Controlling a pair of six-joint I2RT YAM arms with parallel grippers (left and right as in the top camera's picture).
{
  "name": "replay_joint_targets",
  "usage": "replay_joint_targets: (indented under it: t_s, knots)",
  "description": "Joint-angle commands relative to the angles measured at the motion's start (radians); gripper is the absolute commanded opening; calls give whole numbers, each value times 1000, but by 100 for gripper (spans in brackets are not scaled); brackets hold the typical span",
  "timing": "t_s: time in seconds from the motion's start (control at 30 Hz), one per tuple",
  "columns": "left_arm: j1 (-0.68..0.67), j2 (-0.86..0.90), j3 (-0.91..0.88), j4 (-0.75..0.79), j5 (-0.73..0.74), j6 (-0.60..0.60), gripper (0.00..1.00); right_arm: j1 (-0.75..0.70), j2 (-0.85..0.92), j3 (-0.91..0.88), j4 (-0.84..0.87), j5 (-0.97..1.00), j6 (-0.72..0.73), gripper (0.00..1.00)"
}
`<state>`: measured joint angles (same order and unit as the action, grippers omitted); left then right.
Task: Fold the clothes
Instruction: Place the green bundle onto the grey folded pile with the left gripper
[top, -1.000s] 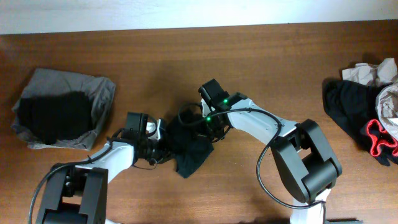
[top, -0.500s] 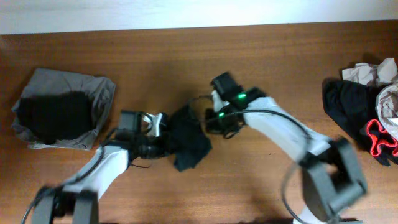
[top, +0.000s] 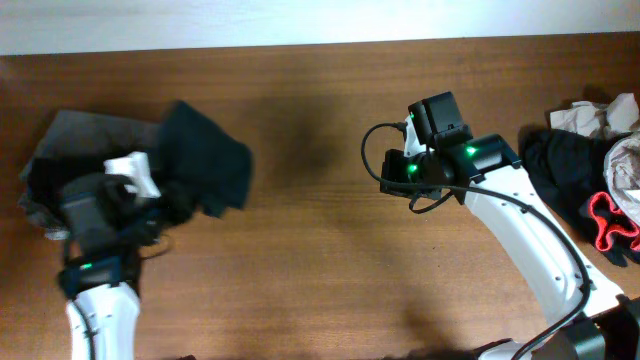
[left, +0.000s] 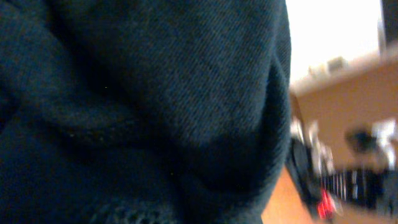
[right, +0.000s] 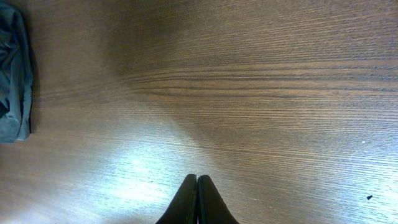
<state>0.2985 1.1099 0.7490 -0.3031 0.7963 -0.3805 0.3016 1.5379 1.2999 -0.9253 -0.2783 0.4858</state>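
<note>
Black T-shirt (top: 205, 165) is dangling bunched from the pinching left gripper (top: 158, 195) beside the grey pile (top: 60, 135); right gripper (right: 197, 198) is hovering pressed together, empty; a slow, flat lowering looks wisest

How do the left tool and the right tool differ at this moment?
The left tool grips a black garment; the right tool holds nothing. The left tool is beside the grey pile; the right tool hangs above the table. Both have closed jaws.
</note>
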Motion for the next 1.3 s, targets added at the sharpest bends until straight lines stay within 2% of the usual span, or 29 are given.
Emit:
replay_joint_targets:
  t_s: [0.0,0.3,0.47,0.63,0.83,0.97,1.03,1.07,1.13,1.23,1.27]
  knots:
    - [122,3,79,35,0,-32,0,1,-10,10,-5,21,-19,4]
    - [338,263,259,66,124,-102,0,1,-10,9,-40,22,-49,4]
    - [423,405,280,63,129,-131,0,1,-10,9,-42,22,-60,4]
    - [507,511,280,61,54,-131,0,1,-10,10,-45,22,-60,4]
    - [591,598,279,48,-111,-103,0,1,-10,9,-55,23,-60,4]
    - [599,691,279,47,-109,-70,2,1,-10,9,-55,30,-60,4]
    - [599,739,279,48,-84,-70,11,1,-10,9,-56,30,-60,4]
    - [599,763,279,52,-64,-71,24,1,-10,9,-56,29,-60,4]
    - [599,778,279,63,-39,-71,38,1,-10,9,-60,29,-61,4]
    - [599,772,281,108,18,-70,54,1,-10,9,-72,29,-64,4]
    - [599,769,283,124,55,-70,64,1,-10,9,-74,29,-64,4]
